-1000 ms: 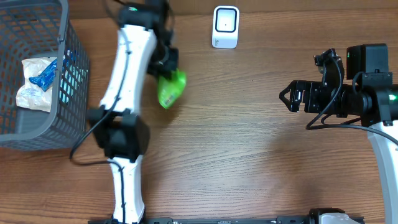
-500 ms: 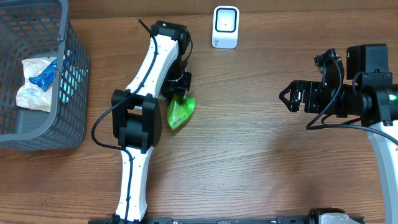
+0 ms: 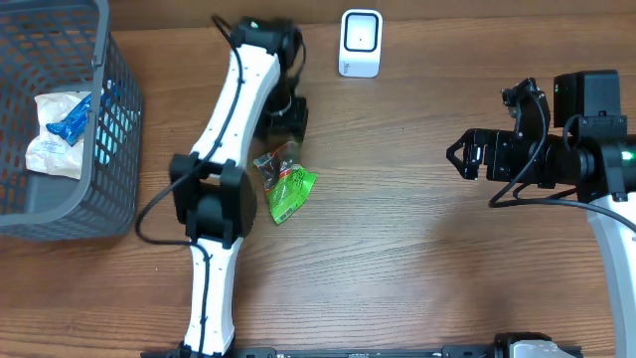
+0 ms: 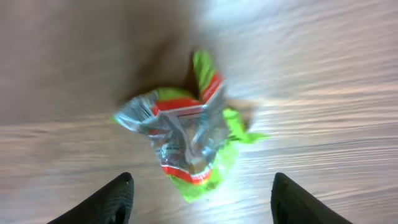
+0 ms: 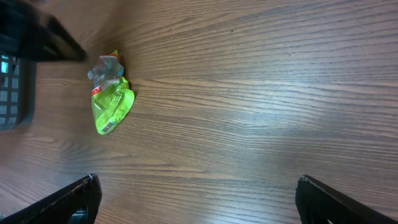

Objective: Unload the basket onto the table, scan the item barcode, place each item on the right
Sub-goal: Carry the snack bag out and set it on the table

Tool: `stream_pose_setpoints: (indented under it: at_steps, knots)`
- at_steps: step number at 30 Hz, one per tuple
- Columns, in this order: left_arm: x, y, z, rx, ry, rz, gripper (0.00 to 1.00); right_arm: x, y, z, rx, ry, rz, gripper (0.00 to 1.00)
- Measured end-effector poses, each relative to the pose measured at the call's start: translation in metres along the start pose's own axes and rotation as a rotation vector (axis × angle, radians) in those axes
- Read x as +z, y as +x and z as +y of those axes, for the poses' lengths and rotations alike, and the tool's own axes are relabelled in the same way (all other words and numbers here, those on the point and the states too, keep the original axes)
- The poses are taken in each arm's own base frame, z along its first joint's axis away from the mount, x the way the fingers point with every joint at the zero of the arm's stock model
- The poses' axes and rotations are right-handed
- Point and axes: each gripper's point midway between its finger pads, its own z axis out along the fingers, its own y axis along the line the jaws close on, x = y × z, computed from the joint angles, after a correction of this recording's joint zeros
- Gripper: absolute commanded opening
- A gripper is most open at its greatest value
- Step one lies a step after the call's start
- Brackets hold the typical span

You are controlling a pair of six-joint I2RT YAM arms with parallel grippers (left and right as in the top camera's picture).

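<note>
The item is a green snack packet (image 3: 284, 185) with a clear, red-banded top, lying loose on the wooden table. The left wrist view shows the packet (image 4: 189, 146) just beyond the tips of my left gripper (image 4: 202, 202), whose jaws stand wide apart and touch nothing. From overhead, that left gripper (image 3: 282, 125) hovers just behind the packet. The white barcode scanner (image 3: 360, 43) stands at the table's back edge. My right gripper (image 3: 459, 155) waits open far to the right; its wrist view shows the packet (image 5: 111, 103) at a distance and nothing between the right gripper's (image 5: 199, 200) fingers.
A grey mesh basket (image 3: 111, 119) at the left edge holds a white and a blue packet (image 3: 60, 124). The basket's corner (image 5: 12, 87) also shows in the right wrist view. The left arm (image 3: 214, 169) stretches from the front edge up toward the scanner.
My left gripper opened and let go of the green packet, which dropped flat onto the table. The left arm swung back slightly. The right arm stayed still.
</note>
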Motion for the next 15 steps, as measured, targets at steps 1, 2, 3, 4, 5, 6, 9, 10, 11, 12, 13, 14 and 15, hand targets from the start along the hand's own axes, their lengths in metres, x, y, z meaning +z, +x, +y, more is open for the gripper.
stream_pose_setpoints:
  at_steps: [1, 2, 3, 4, 5, 6, 9, 10, 11, 12, 13, 14, 15]
  knots:
    - [-0.030, -0.007, -0.002, 0.005, 0.014, -0.096, 0.79, 0.000, 0.000, 0.000, 0.000, 0.000, 0.000, 1.00]
    - [-0.054, -0.010, -0.002, 0.014, 0.019, -0.168, 0.82, 0.000, 0.000, 0.000, 0.000, 0.000, 0.000, 1.00]
    - [-0.086, -0.011, 0.001, 0.012, 0.023, -0.265, 0.84, 0.000, 0.000, 0.000, 0.001, 0.000, 0.001, 1.00]
    - [-0.117, -0.010, 0.003, 0.010, 0.024, -0.354, 0.85, 0.000, 0.000, 0.000, 0.000, 0.000, 0.000, 1.00]
    - [-0.152, -0.005, 0.008, 0.002, 0.024, -0.456, 0.86, 0.000, 0.000, 0.000, 0.001, 0.000, 0.001, 1.00]
    - [-0.183, 0.002, 0.015, -0.011, 0.017, -0.549, 0.87, 0.000, 0.000, 0.000, 0.000, 0.000, 0.001, 1.00]
    - [-0.273, 0.036, 0.055, -0.105, -0.035, -0.813, 0.89, 0.000, 0.001, 0.000, 0.002, 0.000, 0.003, 1.00]
    - [-0.290, 0.046, 0.069, -0.142, -0.057, -0.864, 0.89, 0.000, 0.001, 0.000, 0.002, 0.000, 0.003, 1.00]
    - [-0.310, 0.062, 0.090, -0.205, -0.096, -0.924, 0.89, 0.000, 0.001, 0.000, 0.001, 0.001, 0.003, 1.00]
    - [-0.320, 0.071, 0.105, -0.247, -0.124, -0.952, 0.89, 0.000, 0.001, 0.000, 0.002, 0.000, 0.004, 1.00]
    - [-0.330, 0.083, 0.127, -0.312, -0.169, -0.980, 0.91, 0.000, 0.001, 0.000, 0.003, 0.000, 0.005, 1.00]
    - [-0.335, 0.090, 0.144, -0.364, -0.205, -0.990, 0.92, 0.000, 0.001, 0.000, 0.003, 0.000, 0.005, 1.00]
    - [-0.336, 0.095, 0.159, -0.409, -0.234, -0.992, 0.92, 0.000, 0.001, 0.000, 0.004, 0.000, 0.004, 1.00]
